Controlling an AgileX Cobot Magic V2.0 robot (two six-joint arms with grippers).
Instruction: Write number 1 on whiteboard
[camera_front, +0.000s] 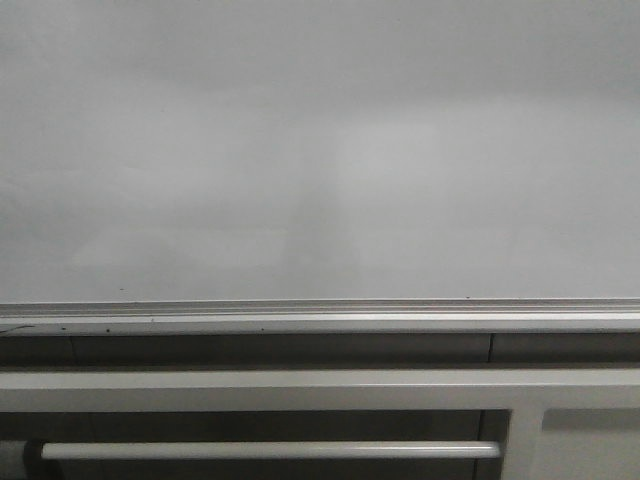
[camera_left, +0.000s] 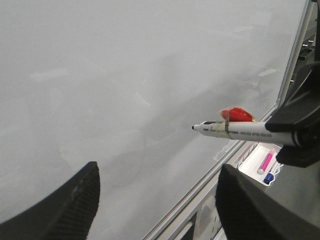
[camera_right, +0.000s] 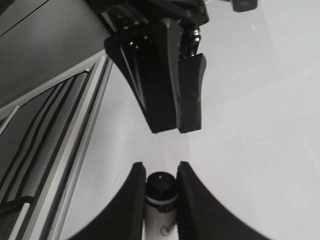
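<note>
The whiteboard (camera_front: 320, 150) is a pale grey glossy surface filling the front view, and neither gripper appears there. No number 1 shows on it in any view. My right gripper (camera_right: 160, 169) is shut on a white marker (camera_right: 160, 195) with a black end. In the left wrist view the marker (camera_left: 240, 130) lies level, its black tip close to the whiteboard (camera_left: 125, 75); whether it touches, I cannot tell. My left gripper (camera_left: 157, 200) is open, with nothing between its wide-apart fingers, and it hangs in front of the board just ahead of the marker.
A silver metal rail (camera_front: 320, 312) edges the whiteboard's bottom, with a white horizontal bar (camera_front: 270, 450) and frame panels below. A clear tray (camera_left: 262, 162) holding a pink and a blue marker sits past the rail. A red blob (camera_left: 237, 115) shows behind the held marker.
</note>
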